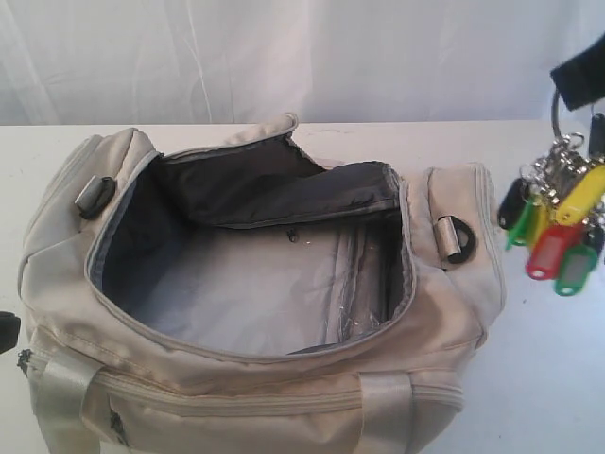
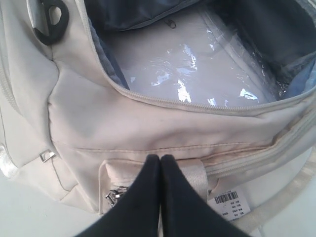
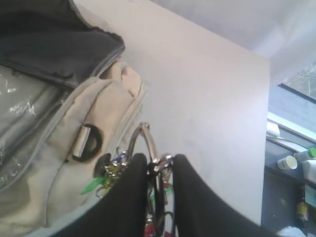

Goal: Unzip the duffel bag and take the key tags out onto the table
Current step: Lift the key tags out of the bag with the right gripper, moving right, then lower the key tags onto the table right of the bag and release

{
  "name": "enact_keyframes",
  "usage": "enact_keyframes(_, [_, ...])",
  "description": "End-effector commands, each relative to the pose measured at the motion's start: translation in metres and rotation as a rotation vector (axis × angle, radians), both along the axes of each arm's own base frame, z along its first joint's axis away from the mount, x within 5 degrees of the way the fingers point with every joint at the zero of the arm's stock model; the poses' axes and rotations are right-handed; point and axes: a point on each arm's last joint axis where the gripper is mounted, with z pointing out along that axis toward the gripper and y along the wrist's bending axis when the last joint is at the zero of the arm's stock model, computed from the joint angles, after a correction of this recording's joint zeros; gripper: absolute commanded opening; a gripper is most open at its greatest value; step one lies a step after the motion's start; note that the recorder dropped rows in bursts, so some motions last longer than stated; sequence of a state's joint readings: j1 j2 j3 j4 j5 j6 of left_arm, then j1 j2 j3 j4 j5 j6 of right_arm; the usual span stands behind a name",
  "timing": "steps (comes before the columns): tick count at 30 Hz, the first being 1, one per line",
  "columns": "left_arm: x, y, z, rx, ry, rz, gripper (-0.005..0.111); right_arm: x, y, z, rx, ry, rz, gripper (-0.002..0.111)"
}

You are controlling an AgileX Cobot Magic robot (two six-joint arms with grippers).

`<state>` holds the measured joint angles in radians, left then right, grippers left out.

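Note:
The cream-beige duffel bag (image 1: pixel 255 378) lies on the white table (image 1: pixel 553 378) with its top zipper undone and its grey lining and a clear plastic base showing; nothing lies inside. The key tags (image 1: pixel 558 227) hang in the air to the right of the bag, above the table, in yellow, green, red and dark colours on metal rings. My right gripper (image 3: pixel 159 160) is shut on their ring (image 3: pixel 148 143). My left gripper (image 2: pixel 159 159) is shut on the fabric tab at the bag's end, near a zipper pull (image 2: pixel 112 196).
A white curtain (image 1: pixel 284 57) hangs behind the table. Black D-rings (image 1: pixel 460 236) sit at the bag's ends. A barcode tag (image 2: pixel 229 203) hangs by the strap. Beyond the table's edge stand cups and bottles (image 3: pixel 296 165).

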<state>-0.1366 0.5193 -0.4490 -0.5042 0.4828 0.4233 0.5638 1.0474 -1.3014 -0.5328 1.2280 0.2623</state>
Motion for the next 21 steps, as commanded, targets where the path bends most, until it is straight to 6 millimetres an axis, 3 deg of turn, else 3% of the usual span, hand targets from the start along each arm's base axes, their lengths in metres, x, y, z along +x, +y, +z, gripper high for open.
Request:
enact_keyframes(1, [-0.002, -0.002, -0.001, -0.022, 0.01, -0.009, 0.0, 0.0, -0.008, -0.019, -0.055, 0.019, -0.054, 0.0])
enact_keyframes(10, [-0.002, -0.002, -0.001, -0.027, 0.01, -0.009, 0.0, 0.023, -0.036, -0.072, -0.049, 0.11, -0.187, 0.0])
enact_keyframes(14, [-0.002, -0.002, -0.001, -0.027, 0.01, -0.009, 0.0, 0.043, -0.047, -0.107, 0.011, 0.222, -0.183, 0.0])
enact_keyframes(21, [-0.002, -0.002, -0.001, -0.027, 0.01, -0.009, 0.0, 0.079, -0.047, -0.164, 0.137, 0.408, -0.13, 0.0])
